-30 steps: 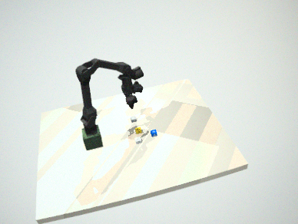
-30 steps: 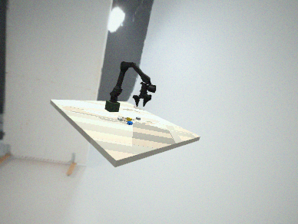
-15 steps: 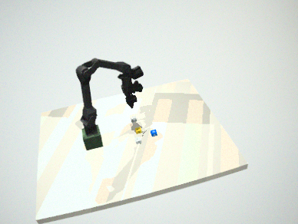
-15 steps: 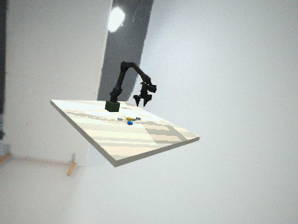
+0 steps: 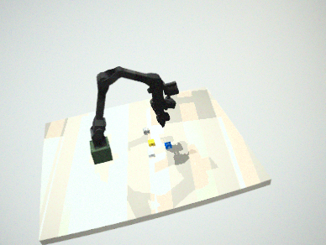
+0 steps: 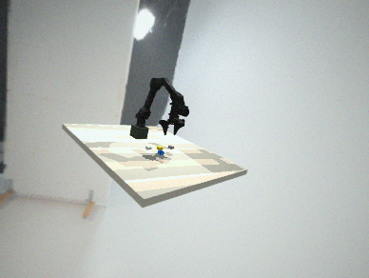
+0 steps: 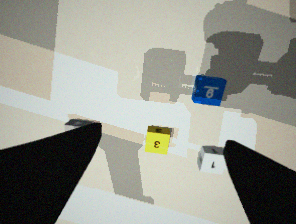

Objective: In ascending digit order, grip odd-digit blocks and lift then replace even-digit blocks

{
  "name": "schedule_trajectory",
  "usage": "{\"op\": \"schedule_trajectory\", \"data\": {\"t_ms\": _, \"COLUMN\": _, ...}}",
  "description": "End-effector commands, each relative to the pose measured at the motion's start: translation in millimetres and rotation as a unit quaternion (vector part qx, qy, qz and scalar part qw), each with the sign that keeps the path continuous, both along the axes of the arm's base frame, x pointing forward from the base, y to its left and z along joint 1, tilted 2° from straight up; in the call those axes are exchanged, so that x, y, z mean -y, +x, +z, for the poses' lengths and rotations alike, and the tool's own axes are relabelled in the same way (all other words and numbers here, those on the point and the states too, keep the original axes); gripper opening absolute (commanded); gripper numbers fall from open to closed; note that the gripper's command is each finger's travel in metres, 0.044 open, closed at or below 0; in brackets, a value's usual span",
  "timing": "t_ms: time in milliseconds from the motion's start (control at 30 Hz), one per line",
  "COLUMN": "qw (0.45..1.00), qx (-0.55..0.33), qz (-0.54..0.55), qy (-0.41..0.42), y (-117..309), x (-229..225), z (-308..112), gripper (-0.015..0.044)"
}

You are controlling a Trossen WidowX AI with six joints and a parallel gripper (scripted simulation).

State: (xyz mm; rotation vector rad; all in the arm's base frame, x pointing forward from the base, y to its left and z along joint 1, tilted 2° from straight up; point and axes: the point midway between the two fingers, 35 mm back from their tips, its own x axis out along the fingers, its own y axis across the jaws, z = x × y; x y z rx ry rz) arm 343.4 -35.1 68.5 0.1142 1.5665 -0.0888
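My gripper point(image 5: 163, 125) point(image 6: 171, 133) point(image 7: 162, 137) is open and empty, pointing down well above the table. A yellow block point(image 5: 151, 143) point(image 6: 160, 148) point(image 7: 157, 143) shows 3, between the fingertips in the wrist view. A white block point(image 5: 151, 155) point(image 6: 148, 148) point(image 7: 211, 160) shows 1, beside the right fingertip there. A blue block point(image 5: 168, 145) point(image 6: 161, 152) point(image 7: 209, 91) seems to show an underlined 9, upside down, higher in that view. A grey block point(image 5: 146, 131) point(image 6: 170, 147) point(image 7: 76, 122) is mostly hidden behind the left finger; its digit cannot be read.
The blocks stand apart on the patchwork-patterned table point(image 5: 92, 201) point(image 6: 128, 183). The arm's dark green base point(image 5: 101, 154) point(image 6: 139, 132) stands to their left in the top view. Arm shadows fall near the blue block.
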Motion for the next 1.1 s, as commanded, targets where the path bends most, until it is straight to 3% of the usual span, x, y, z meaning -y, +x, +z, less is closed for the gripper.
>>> {"op": "schedule_trajectory", "data": {"t_ms": 0, "qw": 1.000, "qx": 0.000, "qz": 0.001, "qy": -0.004, "y": 9, "x": 58, "z": -1, "gripper": 0.0400}}
{"op": "schedule_trajectory", "data": {"t_ms": 800, "qw": 1.000, "qx": 0.000, "qz": 0.001, "qy": -0.004, "y": 7, "x": 60, "z": -1, "gripper": 0.0400}}
{"op": "schedule_trajectory", "data": {"t_ms": 1067, "qw": 1.000, "qx": -0.004, "qz": 0.001, "qy": -0.005, "y": -79, "x": 73, "z": 0, "gripper": 0.0400}}
